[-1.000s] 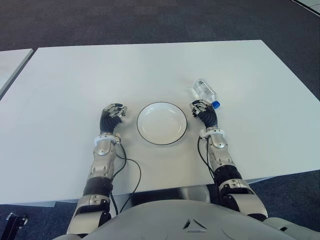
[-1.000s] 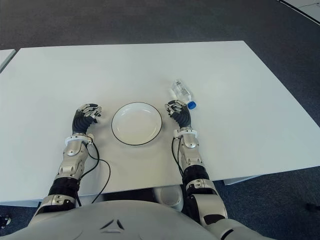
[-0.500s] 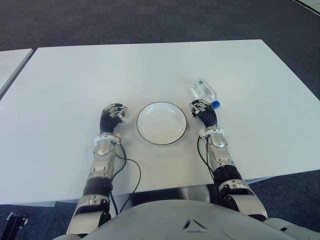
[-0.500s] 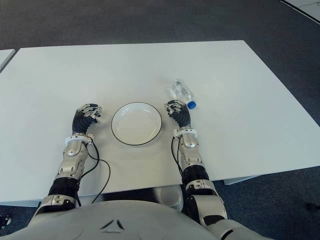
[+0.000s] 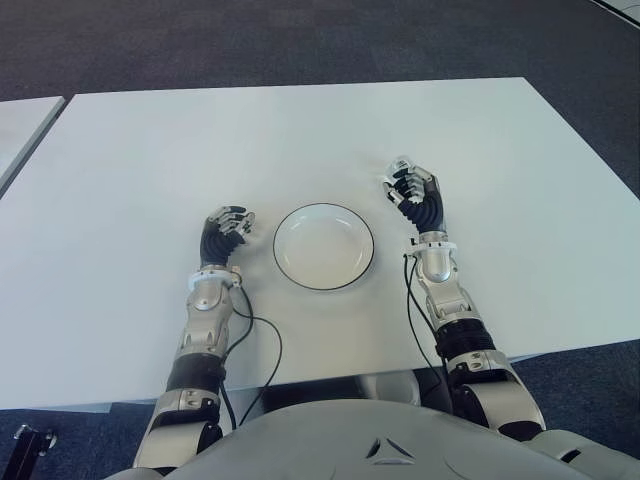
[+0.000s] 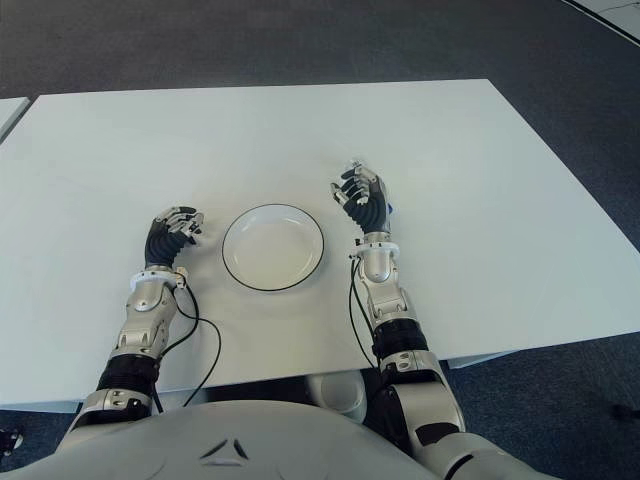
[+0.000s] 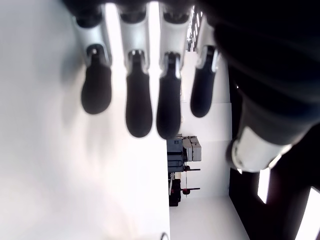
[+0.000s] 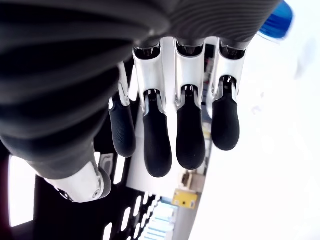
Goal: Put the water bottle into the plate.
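Observation:
The white plate (image 5: 277, 247) with a dark rim sits on the table between my two hands. The clear water bottle lies just right of the plate, almost wholly hidden under my right hand (image 5: 412, 190) in the eye views. Only its blue cap (image 8: 277, 20) shows in the right wrist view, beyond the fingers. The right hand hovers over the bottle with its fingers (image 8: 190, 135) relaxed and nothing held in them. My left hand (image 5: 228, 224) shows left of the plate, fingers loose and empty.
The white table (image 5: 300, 130) stretches wide around the plate. A second table's corner (image 5: 20, 125) stands at the far left across a gap. Dark carpet lies beyond the far edge. A black cable (image 5: 262, 370) loops beside my left forearm.
My right hand has lifted and moved forward from beside the bottle's cap to over the bottle, covering it. The left hand, plate and bottle have stayed put.

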`<state>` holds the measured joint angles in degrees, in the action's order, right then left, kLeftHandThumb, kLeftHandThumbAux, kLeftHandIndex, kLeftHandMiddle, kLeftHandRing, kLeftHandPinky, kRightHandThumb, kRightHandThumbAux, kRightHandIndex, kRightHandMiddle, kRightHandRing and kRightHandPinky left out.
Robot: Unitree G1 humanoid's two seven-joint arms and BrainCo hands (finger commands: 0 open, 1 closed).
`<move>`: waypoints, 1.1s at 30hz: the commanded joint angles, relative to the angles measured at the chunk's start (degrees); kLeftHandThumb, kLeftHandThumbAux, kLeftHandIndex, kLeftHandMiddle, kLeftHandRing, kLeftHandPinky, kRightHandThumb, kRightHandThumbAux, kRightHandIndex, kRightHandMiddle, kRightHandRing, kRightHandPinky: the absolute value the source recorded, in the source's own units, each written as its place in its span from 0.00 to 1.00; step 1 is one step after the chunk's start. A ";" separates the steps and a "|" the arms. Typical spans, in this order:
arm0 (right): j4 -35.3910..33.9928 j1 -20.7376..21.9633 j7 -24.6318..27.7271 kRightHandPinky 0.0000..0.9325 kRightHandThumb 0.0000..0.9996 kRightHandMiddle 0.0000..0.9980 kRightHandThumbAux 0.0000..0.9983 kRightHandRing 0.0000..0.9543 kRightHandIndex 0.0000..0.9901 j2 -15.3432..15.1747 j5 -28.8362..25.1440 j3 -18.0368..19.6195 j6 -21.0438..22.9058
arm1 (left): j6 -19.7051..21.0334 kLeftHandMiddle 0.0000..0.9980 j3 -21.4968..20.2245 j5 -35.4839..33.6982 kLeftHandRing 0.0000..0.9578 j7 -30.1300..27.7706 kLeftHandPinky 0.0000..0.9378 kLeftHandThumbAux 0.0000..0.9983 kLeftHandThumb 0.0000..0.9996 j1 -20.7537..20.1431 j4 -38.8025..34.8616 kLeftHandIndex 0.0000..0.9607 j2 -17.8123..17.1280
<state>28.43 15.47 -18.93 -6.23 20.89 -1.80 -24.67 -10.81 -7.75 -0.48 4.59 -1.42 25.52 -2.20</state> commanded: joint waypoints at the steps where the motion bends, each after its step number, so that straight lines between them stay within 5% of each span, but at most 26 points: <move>1: -1.66 1.52 -3.95 0.53 0.70 0.51 0.73 0.53 0.41 -1.40 4.63 -1.66 -0.84 | 4.02 0.52 0.31 -0.63 0.68 -0.06 0.69 0.68 0.84 2.30 2.94 0.43 1.27; 3: -0.77 3.53 -6.71 0.48 0.69 0.43 0.73 0.47 0.41 -3.32 8.36 -2.54 0.24 | 3.97 0.52 0.19 -0.62 0.68 0.14 0.69 0.68 0.84 2.30 3.06 0.43 1.38; 6: 1.71 6.37 -9.68 0.35 0.55 0.31 0.70 0.34 0.22 -5.43 11.76 -3.47 0.92 | 3.71 0.52 0.19 -0.45 0.68 0.31 0.69 0.68 0.84 2.35 3.11 0.43 1.44; 9: 4.83 8.64 -12.99 0.26 0.48 0.22 0.67 0.24 0.12 -6.61 14.22 -4.56 1.00 | 3.61 0.52 0.32 -0.17 0.68 0.28 0.70 0.67 0.84 2.45 3.06 0.44 1.32; 17: 11.46 14.96 -18.61 0.04 0.43 0.02 0.54 0.03 0.01 -8.06 18.45 -7.71 4.63 | 3.37 0.53 0.58 0.34 0.70 0.24 0.71 0.67 0.84 2.80 2.74 0.44 1.14; 22: 12.53 17.50 -16.88 0.01 0.47 0.00 0.43 0.00 0.00 -8.03 18.79 -8.54 10.68 | 3.70 0.52 0.42 0.07 0.69 0.24 0.70 0.67 0.84 2.90 2.60 0.43 1.26; 26: 14.05 21.30 -9.97 0.00 0.51 0.00 0.33 0.00 0.00 -8.10 18.95 -9.97 19.72 | 3.92 0.52 0.25 -0.20 0.69 0.30 0.70 0.68 0.84 2.92 2.48 0.43 1.43; 33: 29.35 30.63 -0.54 0.00 0.52 0.00 0.24 0.00 0.00 -8.05 17.78 -13.09 26.28 | 3.92 0.52 -0.03 -0.45 0.69 0.49 0.70 0.68 0.84 2.99 2.47 0.43 1.64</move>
<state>51.51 43.00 -22.54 -14.64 39.07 -13.49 -0.49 -10.74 -7.96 -0.49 4.79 -1.22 25.19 -1.53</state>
